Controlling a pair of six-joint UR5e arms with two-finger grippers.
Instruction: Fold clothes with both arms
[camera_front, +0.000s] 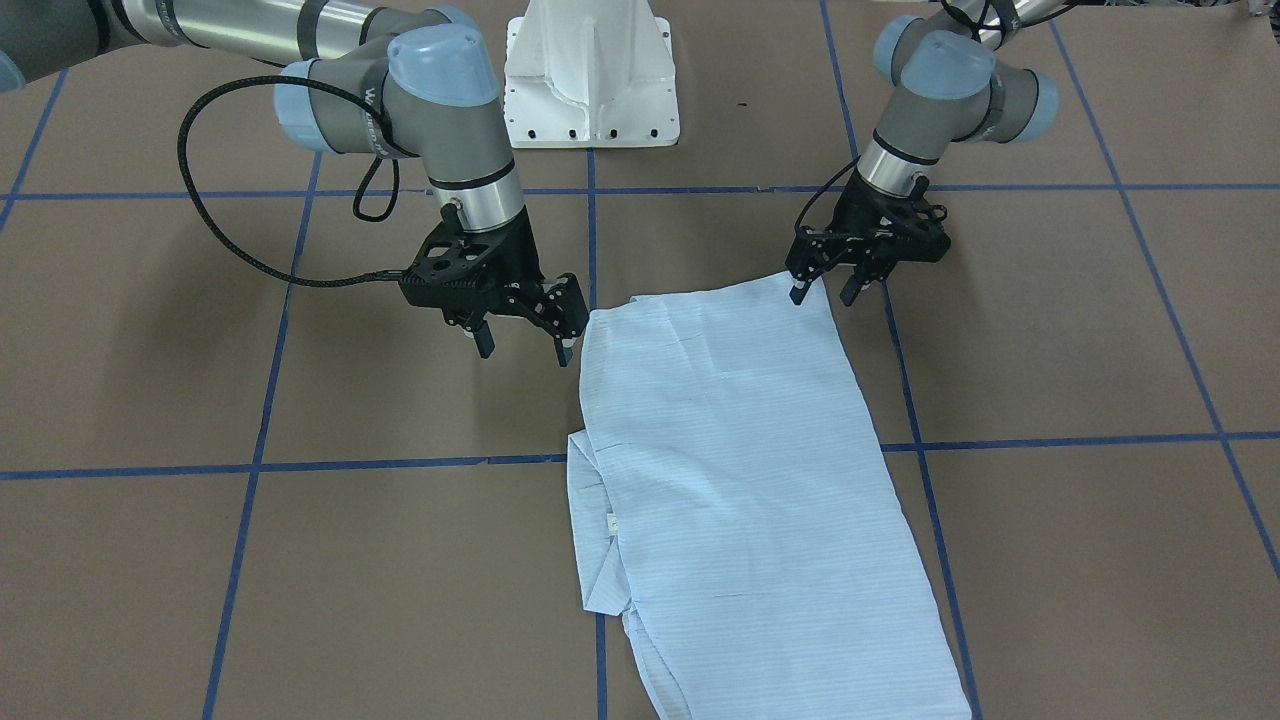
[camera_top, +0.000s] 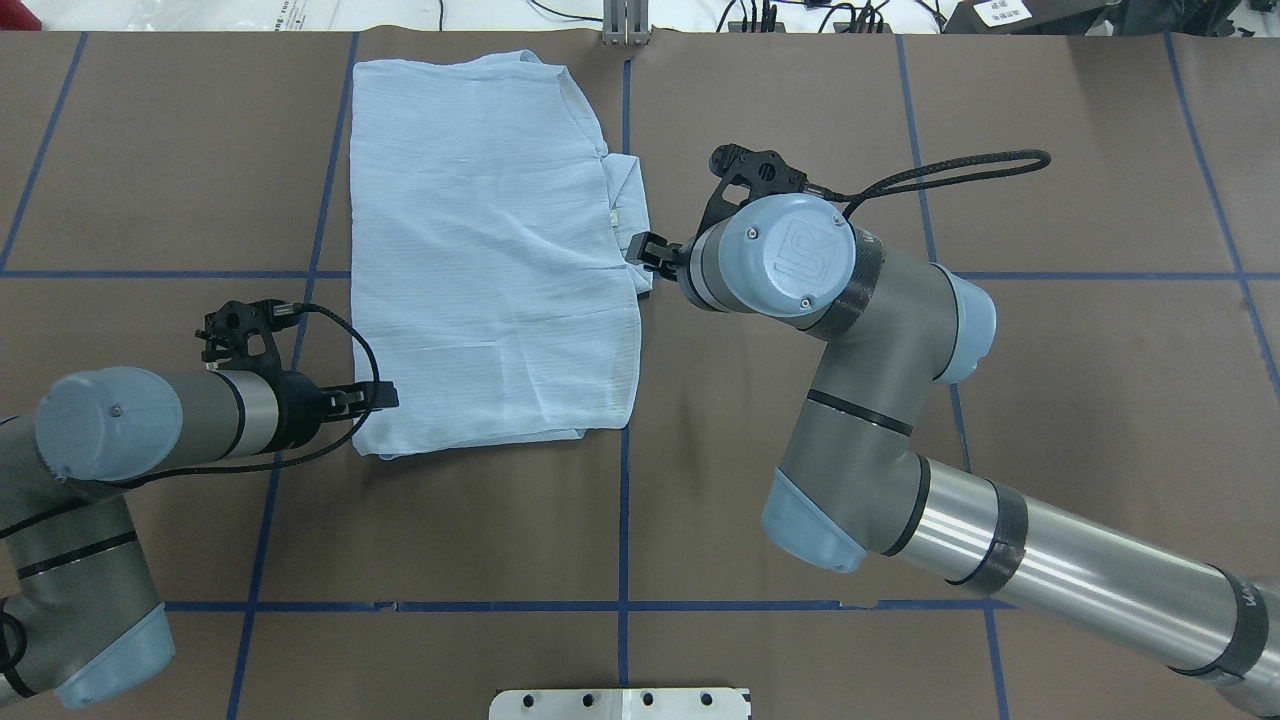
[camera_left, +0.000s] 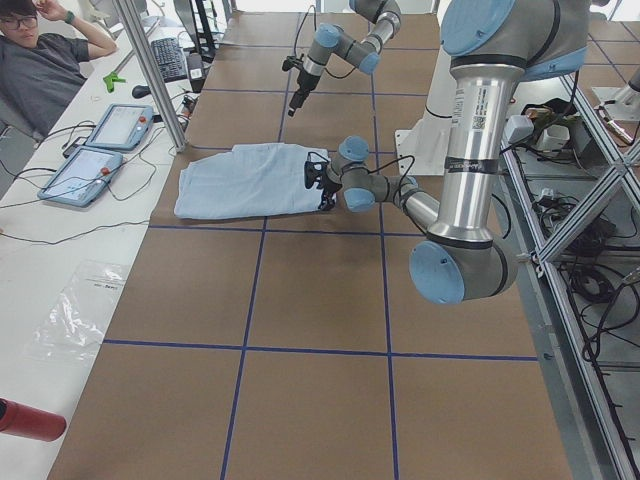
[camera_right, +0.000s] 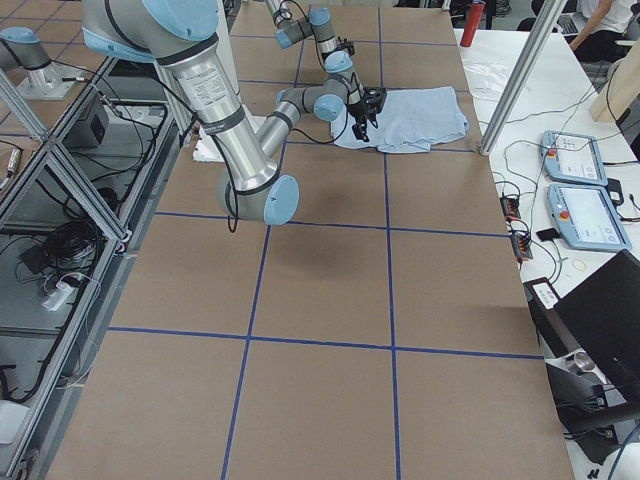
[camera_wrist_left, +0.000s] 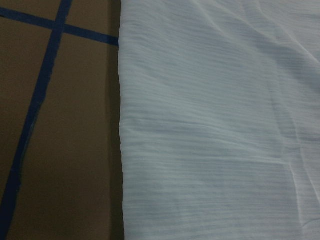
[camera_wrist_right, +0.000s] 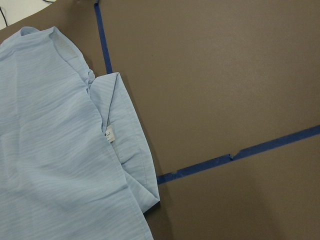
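The clothes are one pale blue striped shirt (camera_top: 490, 250), folded into a long rectangle flat on the brown table, its collar and a small white label on the side toward my right arm. My left gripper (camera_front: 826, 291) hangs open at the shirt's near corner, one fingertip (camera_front: 797, 293) at the cloth edge. Raised beside the opposite long edge, my right gripper (camera_front: 525, 347) is open with nothing between its fingers. The left wrist view is partly filled with crinkled fabric (camera_wrist_left: 215, 125). Collar and label (camera_wrist_right: 110, 134) show in the right wrist view. Neither wrist view shows fingers.
The white pedestal base (camera_front: 590, 75) stands between the arms. Blue tape lines (camera_front: 250, 468) grid the table. A metal post (camera_left: 150, 70), two teach pendants (camera_left: 100, 150) and a seated person (camera_left: 40, 60) are beyond the far edge. A red bottle (camera_left: 25, 420) lies at a corner.
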